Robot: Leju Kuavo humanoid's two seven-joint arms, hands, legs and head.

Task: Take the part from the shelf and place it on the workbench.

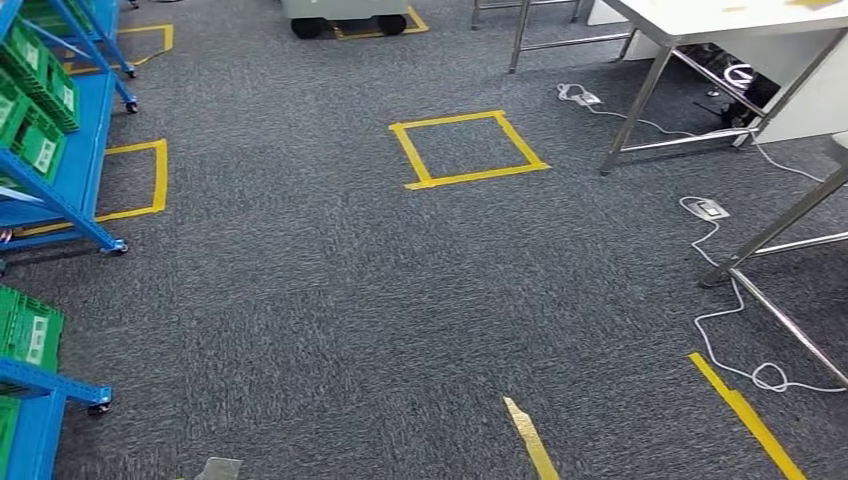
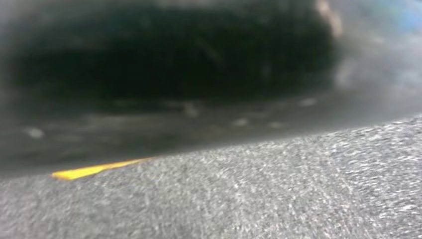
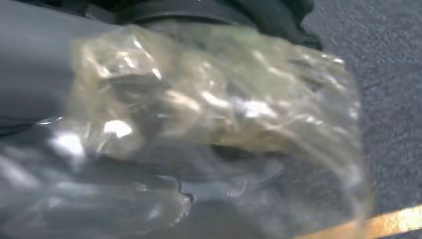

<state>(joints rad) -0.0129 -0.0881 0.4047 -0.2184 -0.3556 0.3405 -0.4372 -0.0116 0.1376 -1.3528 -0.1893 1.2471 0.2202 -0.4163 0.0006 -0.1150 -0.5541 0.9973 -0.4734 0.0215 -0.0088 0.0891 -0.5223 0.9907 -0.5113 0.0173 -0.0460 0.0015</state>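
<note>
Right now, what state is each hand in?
Left hand: cannot be told; its wrist view is a dark blur over carpet.
Right hand: holding nothing; the clear crinkled plastic is wrapping on the gripper.

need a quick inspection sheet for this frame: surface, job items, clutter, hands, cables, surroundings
Surface: grey carpet floor with a yellow tape square and yellow tape strips.
Job's things: blue shelf with green bins on the left; workbench at upper right.
Clutter: scrap of tape on the carpet near the lower edge.
Hands: right hand is empty, fingers largely hidden by clear plastic wrapping; left hand cannot be made out in the blurred left wrist view.
Cables: white cable and floor sockets trail under the table legs.
Surroundings: wheeled base at the top.
</note>
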